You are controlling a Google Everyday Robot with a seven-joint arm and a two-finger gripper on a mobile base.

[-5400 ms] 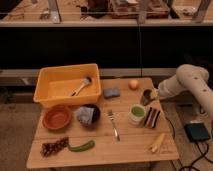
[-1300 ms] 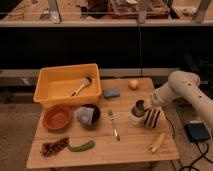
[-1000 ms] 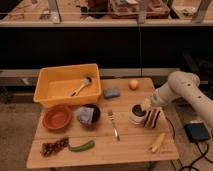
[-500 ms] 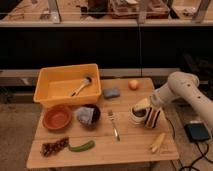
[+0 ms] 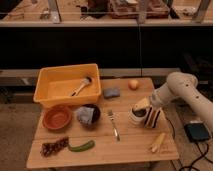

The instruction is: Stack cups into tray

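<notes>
Hanging low over the table (image 5: 125,152), the end effector (image 5: 142,106) is sitting well to the right of the tray (image 5: 55,82) and a little nearer the front edge, directly above a pale cup (image 5: 135,118) and seeming to touch its rim; whether it is spread apart, drawn together or gripping anything cannot be told. The white arm (image 5: 185,90) is reaching in from the side of the table farthest from the tray. The pale cup is standing upright on the wood, outside the tray and well apart from it, with a dark striped thing (image 5: 153,118) pressing against its side away from the tray. The tray itself, deep and yellow-orange, is occupying the back left of the table and is holding a long-handled utensil (image 5: 81,86) lying at a slant. Just off the tray's right front corner a blue-grey sponge (image 5: 111,93) is lying flat, and farther right of the tray a small orange fruit (image 5: 133,84) is resting. Right in front of the tray an orange-brown bowl (image 5: 57,118) is sitting beside a dark bowl (image 5: 95,111) with a grey cloth (image 5: 83,115) in it, and a fork (image 5: 114,125) is lying to the right of those. Farther in front of the tray, a dark reddish cluster (image 5: 54,147) and a green vegetable (image 5: 81,146) are lying near the front edge, and a yellow thing (image 5: 158,142) is resting far off at the front right.
</notes>
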